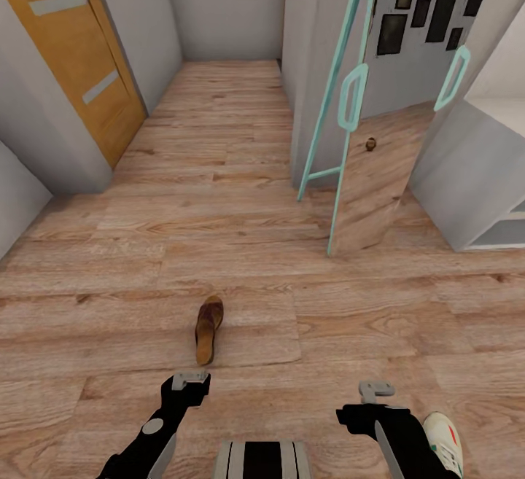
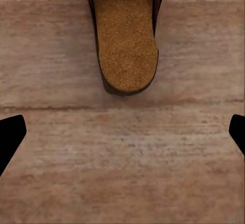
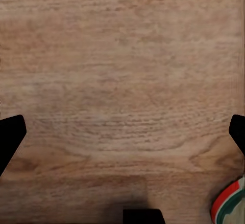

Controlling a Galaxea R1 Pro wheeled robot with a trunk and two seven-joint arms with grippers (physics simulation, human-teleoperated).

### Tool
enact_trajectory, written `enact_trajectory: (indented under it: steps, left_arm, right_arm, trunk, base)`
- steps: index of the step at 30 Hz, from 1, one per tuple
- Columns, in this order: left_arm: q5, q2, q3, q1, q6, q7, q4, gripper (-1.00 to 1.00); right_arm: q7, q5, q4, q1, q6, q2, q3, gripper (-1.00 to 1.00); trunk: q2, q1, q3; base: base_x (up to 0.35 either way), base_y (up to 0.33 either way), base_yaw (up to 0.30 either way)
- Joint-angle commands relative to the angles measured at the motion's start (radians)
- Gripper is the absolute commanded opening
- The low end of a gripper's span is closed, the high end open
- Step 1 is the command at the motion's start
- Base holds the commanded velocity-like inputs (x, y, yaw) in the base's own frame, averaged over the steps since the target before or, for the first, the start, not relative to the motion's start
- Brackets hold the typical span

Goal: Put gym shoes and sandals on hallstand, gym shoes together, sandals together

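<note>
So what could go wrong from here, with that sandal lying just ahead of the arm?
The left end effector is open, and the sandal lies a little beyond it on the floor. The sandal is flat, so the fingers might scrape the planks or push it away. A gym shoe sits right beside the right arm, which might knock it when moving.

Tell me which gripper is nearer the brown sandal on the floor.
Left. The left gripper hovers just short of the sandal, jaws open. The right gripper sits farther off, beside a gym shoe.
</note>
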Motion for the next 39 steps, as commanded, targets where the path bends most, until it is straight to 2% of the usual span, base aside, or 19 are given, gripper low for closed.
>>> enact_trajectory:
  steps: [1,10,39]
  left_arm:
    - [0.000,0.000,0.000,-0.001,-0.003,0.000,-0.001,1.00]
    - [-0.001,0.000,0.000,-0.002,-0.003,0.000,-0.022,1.00]
    - [-0.001,-0.002,-0.003,-0.002,-0.003,0.001,-0.024,1.00]
  right_arm:
    - [0.000,0.002,-0.001,0.000,0.004,0.000,0.000,1.00]
    - [-0.002,0.006,-0.022,0.000,0.000,0.001,0.000,1.00]
    - [0.004,-0.002,-0.037,0.000,-0.003,0.002,0.003,1.00]
  trunk:
    - [0.000,0.000,-0.001]
    - [0.000,0.000,-0.001]
    - [0.000,0.000,-0.001]
  base:
    - [0.261,0.000,0.000]
    - [0.261,0.000,0.000]
    - [0.099,0.000,0.000]
